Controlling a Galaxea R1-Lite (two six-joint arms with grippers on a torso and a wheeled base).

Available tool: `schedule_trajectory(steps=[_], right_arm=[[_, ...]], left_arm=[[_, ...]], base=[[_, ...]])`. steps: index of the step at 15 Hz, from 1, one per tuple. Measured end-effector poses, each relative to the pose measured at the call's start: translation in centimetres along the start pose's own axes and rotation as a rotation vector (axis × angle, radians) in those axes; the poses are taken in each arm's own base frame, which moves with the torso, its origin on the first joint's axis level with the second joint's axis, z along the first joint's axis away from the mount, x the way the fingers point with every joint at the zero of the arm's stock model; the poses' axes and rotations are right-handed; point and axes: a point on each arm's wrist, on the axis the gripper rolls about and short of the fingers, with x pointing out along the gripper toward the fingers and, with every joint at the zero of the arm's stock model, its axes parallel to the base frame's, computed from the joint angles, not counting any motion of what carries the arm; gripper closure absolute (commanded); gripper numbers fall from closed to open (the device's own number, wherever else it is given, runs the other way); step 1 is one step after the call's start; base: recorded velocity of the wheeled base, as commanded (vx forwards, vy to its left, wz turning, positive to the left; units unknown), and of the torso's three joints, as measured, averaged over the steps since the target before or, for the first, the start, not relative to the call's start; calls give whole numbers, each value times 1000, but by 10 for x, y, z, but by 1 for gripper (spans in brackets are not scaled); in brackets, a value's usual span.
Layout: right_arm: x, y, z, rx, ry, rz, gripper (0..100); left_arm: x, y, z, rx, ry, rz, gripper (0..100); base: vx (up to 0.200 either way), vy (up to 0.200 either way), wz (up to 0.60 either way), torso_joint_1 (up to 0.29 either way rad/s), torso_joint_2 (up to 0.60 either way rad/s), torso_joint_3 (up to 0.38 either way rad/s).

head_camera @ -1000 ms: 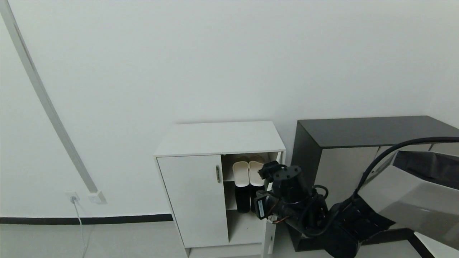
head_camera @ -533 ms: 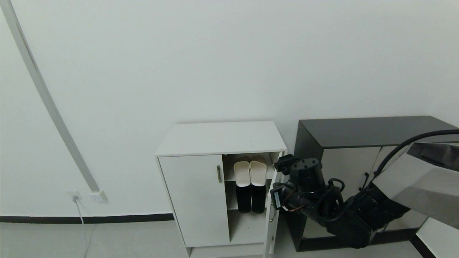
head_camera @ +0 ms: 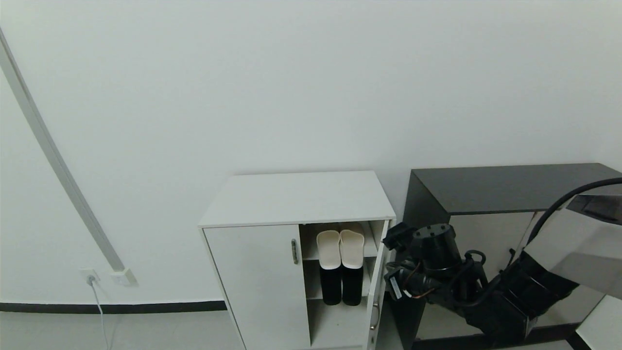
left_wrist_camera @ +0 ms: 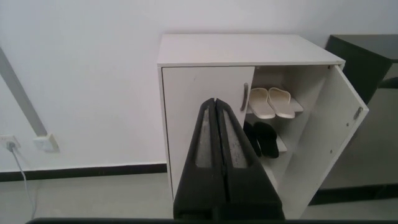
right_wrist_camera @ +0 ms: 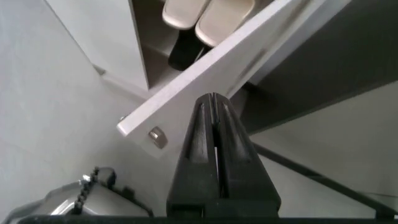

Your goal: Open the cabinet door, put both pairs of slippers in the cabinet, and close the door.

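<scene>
The white cabinet (head_camera: 296, 197) has its left door (head_camera: 257, 282) closed and its right door (head_camera: 376, 291) swung open. White slippers (head_camera: 340, 249) lie on the upper shelf, with black slippers (head_camera: 341, 285) on the shelf below. My right arm (head_camera: 432, 272) is outside the open door, on its right. My right gripper (right_wrist_camera: 214, 98) is shut and empty, its tips close to the door's (right_wrist_camera: 249, 56) outer face, near the door's handle (right_wrist_camera: 157, 137). My left gripper (left_wrist_camera: 216, 101) is shut and empty, held back from the cabinet's closed left door (left_wrist_camera: 205, 93).
A black cabinet (head_camera: 510, 187) stands right next to the white one, just behind my right arm. A wall socket with a cable (head_camera: 90, 279) and a slanted conduit (head_camera: 48, 146) are on the wall to the left. Bare floor lies in front.
My right arm has pulled out from in front of the cabinet opening and moved right, to the outer side of the open door. The head camera shifted slightly.
</scene>
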Motion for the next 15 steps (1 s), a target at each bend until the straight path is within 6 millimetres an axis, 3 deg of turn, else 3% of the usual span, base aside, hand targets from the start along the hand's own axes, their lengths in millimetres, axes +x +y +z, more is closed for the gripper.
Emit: schedule_trajectory(steps=[8, 15], right_arm=[[27, 8, -20, -10, 32, 14, 100], [55, 15, -16, 55, -88, 15, 100]], left_arm=[[0, 0, 0, 0, -1, 1, 100], [0, 0, 0, 0, 0, 1, 100]], base=[[0, 0, 0, 0, 0, 0], [0, 0, 0, 0, 0, 0]])
